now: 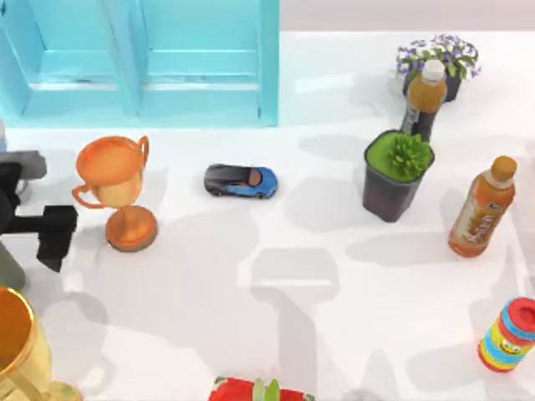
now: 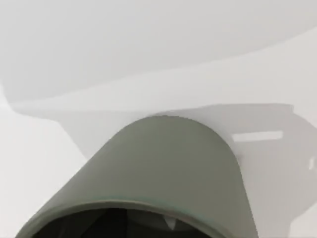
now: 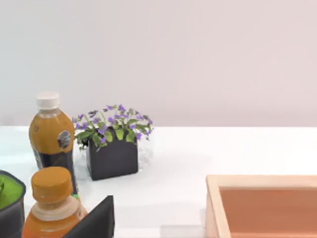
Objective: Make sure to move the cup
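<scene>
While I am working at the table's left edge, these are the points that matter:

Left gripper (image 1: 38,234): it is hanging over the table (image 1: 251,292) at the left edge, beside the orange trophy (image 1: 117,190); whether its fingers are open or clamped I cannot tell.

Cup (image 2: 163,178): it is sitting right up against my left wrist camera, grey-green, its open rim nearest the lens and its closed end pointing away over bare white table.

Key relation: the cup's long axis is running straight out from my left wrist, so I judge it is lying in or directly ahead of my left gripper; my left arm is by far the nearer one.

Right arm: it is looking out from the table's right side toward a brown-capped bottle (image 3: 52,206), a white-capped bottle (image 3: 52,136) and a purple-flowered pot (image 3: 113,144).

Writing: the bottle labels are showing marks, but nothing I can read.

Next move: I judge it is calling for the left arm alone.
</scene>
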You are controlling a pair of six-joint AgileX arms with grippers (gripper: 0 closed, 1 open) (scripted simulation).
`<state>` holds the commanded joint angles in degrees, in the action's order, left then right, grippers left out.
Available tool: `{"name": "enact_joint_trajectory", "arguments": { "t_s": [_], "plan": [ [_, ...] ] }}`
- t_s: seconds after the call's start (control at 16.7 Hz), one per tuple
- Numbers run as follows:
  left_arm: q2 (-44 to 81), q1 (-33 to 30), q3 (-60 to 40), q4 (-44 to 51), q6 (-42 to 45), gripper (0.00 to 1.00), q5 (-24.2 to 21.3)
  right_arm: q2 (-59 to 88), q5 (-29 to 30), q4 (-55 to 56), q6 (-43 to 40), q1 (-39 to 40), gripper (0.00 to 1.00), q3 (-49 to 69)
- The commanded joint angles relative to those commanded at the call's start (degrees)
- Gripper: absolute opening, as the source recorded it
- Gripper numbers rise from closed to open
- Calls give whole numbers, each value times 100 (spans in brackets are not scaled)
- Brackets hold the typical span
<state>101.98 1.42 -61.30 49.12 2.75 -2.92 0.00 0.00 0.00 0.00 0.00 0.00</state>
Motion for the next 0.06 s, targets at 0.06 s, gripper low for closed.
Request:
{"name": "enact_joint_trajectory", "arguments": {
  "t_s": [0.06],
  "plan": [
    [0, 0, 0, 0, 0, 100, 0, 0, 0, 0, 0, 0, 100, 0]
  ]
}}
